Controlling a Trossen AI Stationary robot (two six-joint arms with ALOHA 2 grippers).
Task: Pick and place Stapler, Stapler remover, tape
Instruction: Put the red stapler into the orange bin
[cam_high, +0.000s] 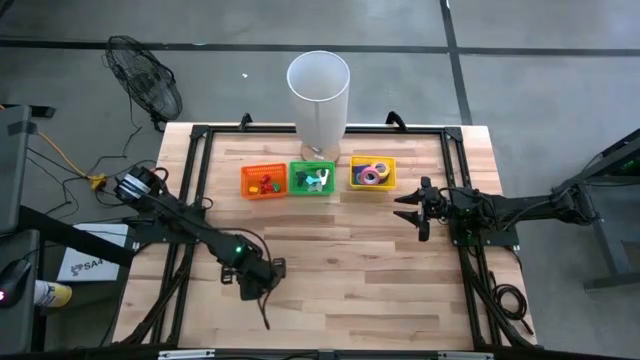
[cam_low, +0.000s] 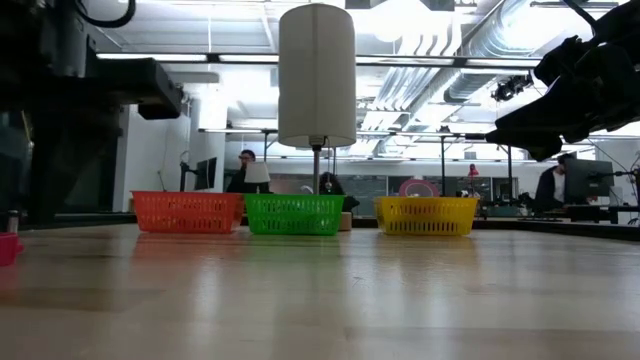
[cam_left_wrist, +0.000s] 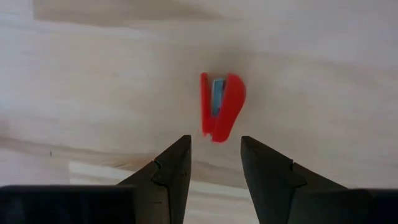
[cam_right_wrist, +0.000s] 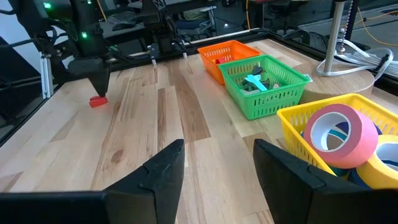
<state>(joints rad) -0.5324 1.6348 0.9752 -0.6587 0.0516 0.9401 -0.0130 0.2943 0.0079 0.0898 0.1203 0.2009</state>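
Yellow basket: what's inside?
The yellow basket holds tape rolls: a pink roll stands on top, with a yellow one beside it. Anything beneath them is covered, so the full count can't be seen.

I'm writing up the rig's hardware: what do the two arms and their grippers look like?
Both are dark, nearly black jointed arms. The left gripper and right gripper each have two matte black, wedge-shaped fingers. A green light glows on the left arm, and black cables trail near the right arm's base.

Probably an open-plan lab or office; exposed ceiling ducts (cam_low: 500, 45), people at monitors (cam_low: 590, 185), framed wooden workbench (cam_high: 330, 260).
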